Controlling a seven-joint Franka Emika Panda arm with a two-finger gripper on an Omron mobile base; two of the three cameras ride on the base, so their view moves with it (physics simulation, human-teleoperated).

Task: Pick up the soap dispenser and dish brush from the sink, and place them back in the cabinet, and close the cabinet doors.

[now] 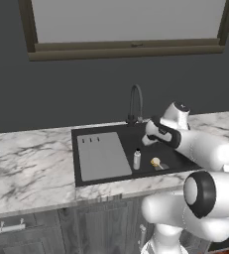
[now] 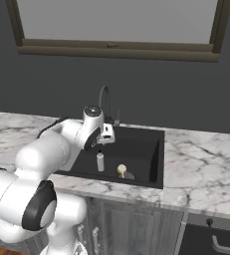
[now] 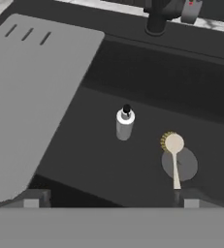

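Black matte sink (image 3: 147,63) holds slim white soap dispenser (image 3: 124,124), round-headed dish brush (image 3: 173,155); hand (image 3: 111,203) spread, empty.

Glossy white rounded arm segments with dark joint bands and a grey-capped wrist

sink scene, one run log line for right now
gripper: open, above sink | soap dispenser: upright in basin | dish brush: beside it, over drain | held: nothing
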